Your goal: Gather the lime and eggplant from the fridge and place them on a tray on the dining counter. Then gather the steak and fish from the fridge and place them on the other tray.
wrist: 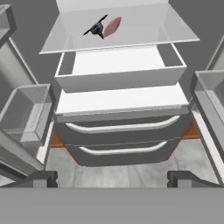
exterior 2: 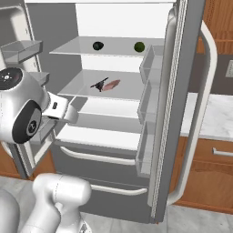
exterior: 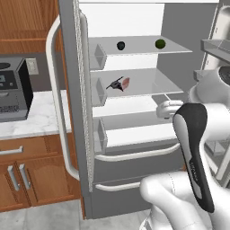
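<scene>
Two fridge [exterior: 134, 161] doors standing open w/ white interior showing centre frame in both base views. Eggplant [exterior: 121, 45] sitting on top shelf, upper centre in left base view; lime [exterior: 160, 43] lying on same shelf to its right, well apart. In right base view eggplant [exterior 2: 98, 45] showing upper centre-left, lime [exterior 2: 139, 46] right of it. Steak [exterior: 126, 83] resting on middle shelf, centre frame, w/ fish [exterior: 115, 84] touching it on its left; in hand view steak [wrist: 112, 26] and fish [wrist: 95, 29] lying at top centre on glass shelf. Same pair in right base view: fish [exterior 2: 99, 84] left, steak [exterior 2: 112, 85] right, mid frame.

Two drawers w/ white curved handles sitting below shelves, lower centre in hand view. Door bins lining frame edges in hand view, left and right.

Gripper [wrist: 112, 179] hanging at bottom of hand view, fingertips [wrist: 43, 179] spread wide, released, grasping nothing, apart from all food. Arm [exterior: 193, 148] filling lower right of left base view and lower left of right base view.

Coffee machine [exterior: 13, 90] sitting on wall counter [exterior: 40, 117] at left edge in left base view, wood cabinets below.
</scene>
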